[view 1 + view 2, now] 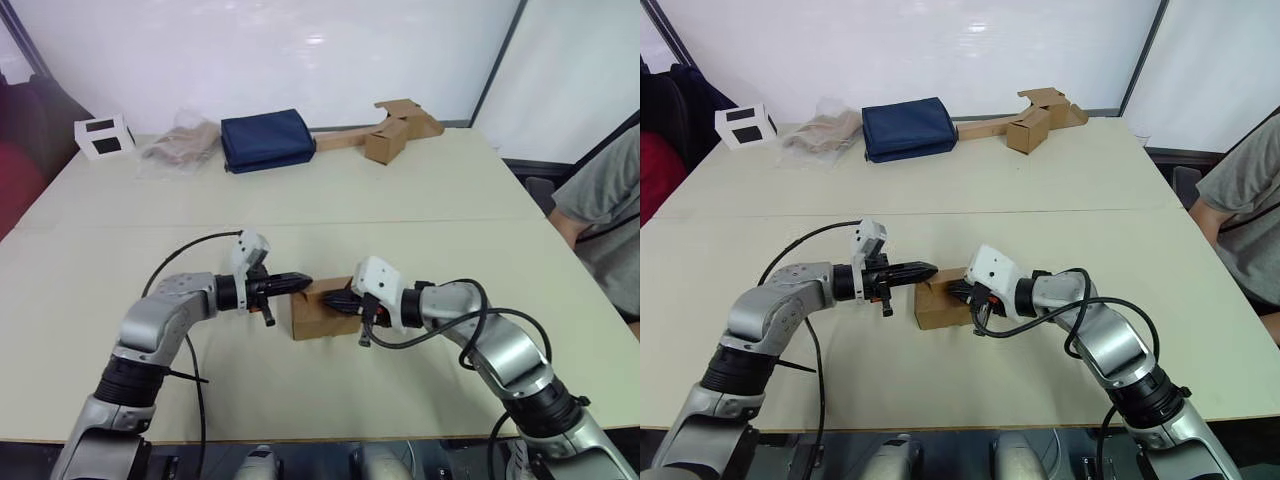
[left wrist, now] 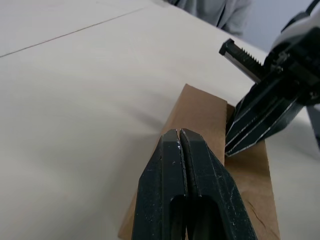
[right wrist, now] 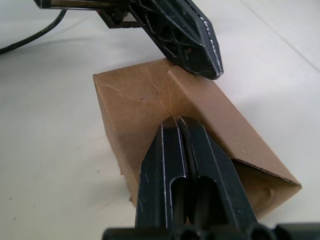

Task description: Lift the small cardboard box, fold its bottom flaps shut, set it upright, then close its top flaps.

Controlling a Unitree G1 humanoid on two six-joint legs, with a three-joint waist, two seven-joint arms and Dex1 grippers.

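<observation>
The small cardboard box (image 1: pixel 322 312) sits upright mid-table (image 1: pixel 420 190), both pinched-together grippers, left (image 1: pixel 306 283) and right (image 1: pixel 330 299), pressing its top flaps (image 3: pixel 195 107); the right wrist view reveals the folded seam.

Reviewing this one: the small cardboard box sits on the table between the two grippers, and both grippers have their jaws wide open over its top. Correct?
Not quite. The small cardboard box does sit on the table between the left gripper and the right gripper, both at its top, but their jaws are shut, not wide open. Each wrist view shows that arm's two fingers pressed together over the cardboard.
</observation>
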